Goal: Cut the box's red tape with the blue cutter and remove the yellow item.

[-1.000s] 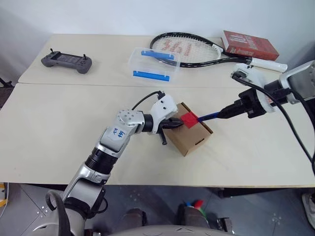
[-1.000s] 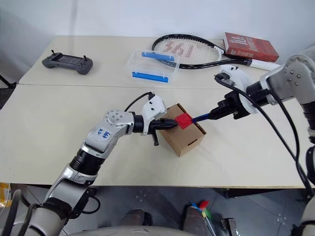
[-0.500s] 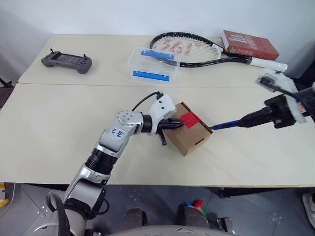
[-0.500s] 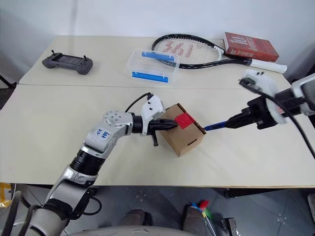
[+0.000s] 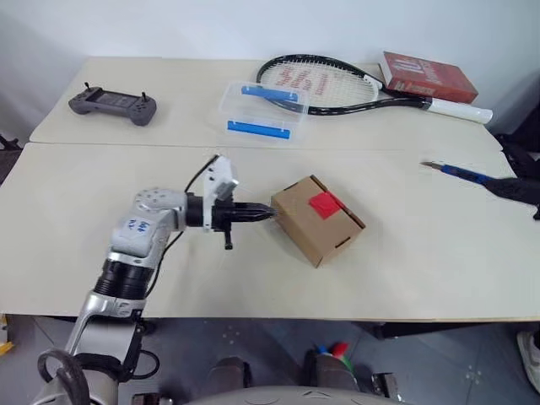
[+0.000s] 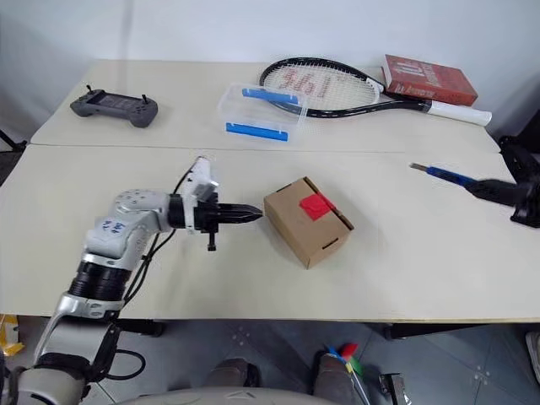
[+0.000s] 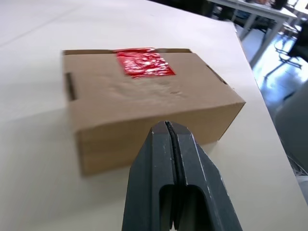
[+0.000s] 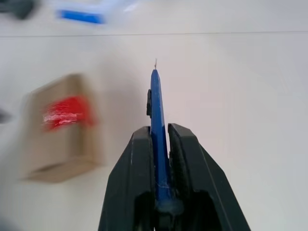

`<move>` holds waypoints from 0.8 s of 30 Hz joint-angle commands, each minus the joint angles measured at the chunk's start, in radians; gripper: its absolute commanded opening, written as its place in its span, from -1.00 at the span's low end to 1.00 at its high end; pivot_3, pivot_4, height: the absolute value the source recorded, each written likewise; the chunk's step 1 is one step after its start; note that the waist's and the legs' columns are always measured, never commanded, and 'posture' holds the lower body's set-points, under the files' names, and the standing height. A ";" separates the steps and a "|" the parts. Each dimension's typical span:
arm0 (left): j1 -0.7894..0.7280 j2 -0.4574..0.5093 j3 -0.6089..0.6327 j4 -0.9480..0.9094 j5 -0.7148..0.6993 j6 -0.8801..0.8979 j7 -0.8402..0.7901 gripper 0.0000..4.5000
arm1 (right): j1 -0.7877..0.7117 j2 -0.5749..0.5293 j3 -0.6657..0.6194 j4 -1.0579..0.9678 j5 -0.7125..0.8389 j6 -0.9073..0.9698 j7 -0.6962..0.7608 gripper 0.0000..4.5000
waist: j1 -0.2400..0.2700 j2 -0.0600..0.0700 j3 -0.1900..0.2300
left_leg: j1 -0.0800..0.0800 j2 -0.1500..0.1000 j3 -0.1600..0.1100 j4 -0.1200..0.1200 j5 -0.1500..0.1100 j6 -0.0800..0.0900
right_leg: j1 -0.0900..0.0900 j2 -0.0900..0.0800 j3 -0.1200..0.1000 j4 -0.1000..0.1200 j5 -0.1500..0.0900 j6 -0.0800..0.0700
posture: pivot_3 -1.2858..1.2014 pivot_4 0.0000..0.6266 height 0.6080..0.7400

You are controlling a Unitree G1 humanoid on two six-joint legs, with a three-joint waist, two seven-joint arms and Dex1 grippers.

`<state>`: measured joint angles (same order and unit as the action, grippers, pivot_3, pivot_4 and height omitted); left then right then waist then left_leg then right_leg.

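Brown cardboard, the box (image 5: 318, 218) sat near the middle of the table (image 5: 84, 211), its red tape (image 5: 325, 204) on top and its flaps down. The left gripper (image 5: 260, 214), clenched on nothing, pointed at the box's side from just beside it. The right gripper (image 8: 160, 139), well off to the right, grasped the blue cutter (image 8: 158, 115). The cutting looked done or paused; next would likely come opening the flap, since the yellow item was presumably inside.
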<state>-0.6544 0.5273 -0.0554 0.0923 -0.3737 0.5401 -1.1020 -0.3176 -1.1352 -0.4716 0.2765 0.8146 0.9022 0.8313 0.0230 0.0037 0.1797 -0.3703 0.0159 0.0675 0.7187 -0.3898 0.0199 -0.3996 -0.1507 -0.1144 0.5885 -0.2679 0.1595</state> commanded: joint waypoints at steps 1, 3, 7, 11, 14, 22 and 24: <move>0.066 0.031 0.050 -0.084 -0.037 0.019 0.025 -1.00 | -0.001 0.107 0.020 0.059 -0.181 -0.335 -0.049 -0.93 | -0.003 0.003 0.001 | 0.001 0.000 0.000 0.000 0.000 0.000 | 0.000 0.000 0.000 0.001 0.000 0.000 | 0.03 -0.52 1.00; 0.132 0.049 0.062 -0.120 -0.039 0.030 0.039 -1.00 | -0.030 0.178 0.075 0.101 -0.241 -0.377 -0.082 -0.93 | -0.012 0.005 0.001 | 0.001 0.000 0.001 0.000 0.001 0.000 | 0.000 0.000 0.001 0.001 0.000 0.000 | 0.03 -0.52 1.00; 0.230 0.074 0.081 -0.197 -0.063 0.080 0.063 -1.00 | -0.039 0.258 0.119 0.136 -0.296 -0.432 -0.070 -0.77 | -0.025 0.007 0.002 | 0.002 0.001 0.000 0.000 0.002 -0.002 | 0.000 0.001 0.001 0.002 0.000 0.000 | 0.03 -0.52 1.00; 0.276 0.065 0.098 -0.236 -0.060 0.093 0.136 -1.00 | -0.030 0.243 0.097 0.136 -0.300 -0.411 -0.046 -0.25 | -0.016 0.007 0.002 | 0.002 0.000 -0.001 0.001 0.002 -0.001 | 0.001 0.000 0.001 0.002 0.000 0.000 | 0.03 -0.52 1.00; 0.310 0.046 0.114 -0.275 -0.069 0.101 0.191 -1.00 | 0.031 0.167 0.078 0.065 -0.266 -0.367 0.083 0.20 | -0.005 0.009 0.003 | 0.002 0.000 -0.001 0.001 0.002 -0.001 | 0.001 0.000 0.002 0.002 0.000 0.000 | 0.03 -0.52 1.00; 0.335 -0.016 0.068 -0.296 -0.051 0.094 0.290 -1.00 | 0.009 0.192 0.124 -0.149 -0.238 -0.413 0.215 0.27 | -0.004 0.009 0.003 | 0.004 0.001 0.000 0.001 0.002 -0.001 | 0.003 0.000 0.002 0.002 0.000 -0.001 | 0.03 -0.52 1.00; 0.314 -0.057 0.050 -0.281 -0.031 0.103 0.348 -1.00 | -0.033 0.262 0.213 -0.157 -0.326 -0.495 0.178 0.02 | -0.010 0.009 0.003 | 0.007 0.001 0.001 0.002 0.003 -0.001 | 0.006 0.001 0.004 0.001 0.001 -0.002 | 0.03 -0.52 1.00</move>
<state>-0.3246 0.4818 0.0043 -0.1782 -0.4202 0.6430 -0.7955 -0.3383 -0.8992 -0.3132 0.1488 0.5419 0.4664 1.0391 0.0131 0.0126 0.1824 -0.3619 0.0166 0.0683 0.7205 -0.3868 0.0184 -0.3933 -0.1502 -0.1099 0.5903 -0.2665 0.1568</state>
